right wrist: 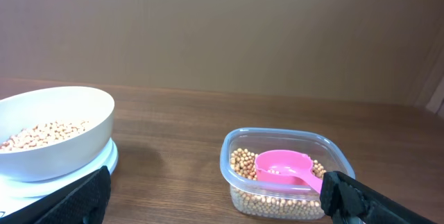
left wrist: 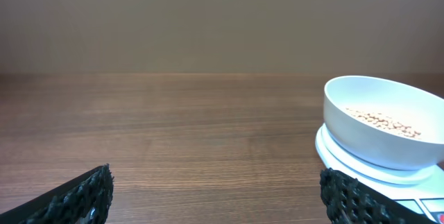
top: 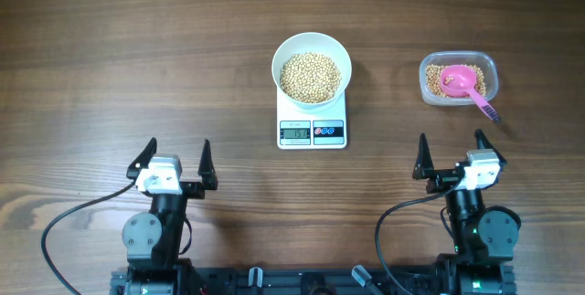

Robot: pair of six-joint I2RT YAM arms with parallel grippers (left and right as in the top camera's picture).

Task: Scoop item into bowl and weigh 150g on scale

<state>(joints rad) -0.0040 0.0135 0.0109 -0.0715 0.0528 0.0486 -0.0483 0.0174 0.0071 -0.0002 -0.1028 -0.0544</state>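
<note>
The white bowl point(top: 312, 58) stands on the white scale point(top: 312, 131) at the table's middle, with tan beans point(top: 310, 77) heaped inside. From the left wrist the bowl point(left wrist: 381, 109) and beans point(left wrist: 385, 121) appear at the right; from the right wrist the bowl point(right wrist: 66, 116) is at the left. My left gripper point(top: 174, 156) stands open near the front left, nothing between its fingers point(left wrist: 90, 193). My right gripper point(top: 450, 153) is open too, empty, in front of the clear tub point(top: 428, 79).
The clear plastic tub point(right wrist: 277, 203) holds more beans point(right wrist: 244, 165) and a pink scoop point(right wrist: 284, 168), whose handle point(top: 483, 106) sticks out over the tub's near right corner. Black cables point(top: 78, 215) trail from both grippers to the front edge.
</note>
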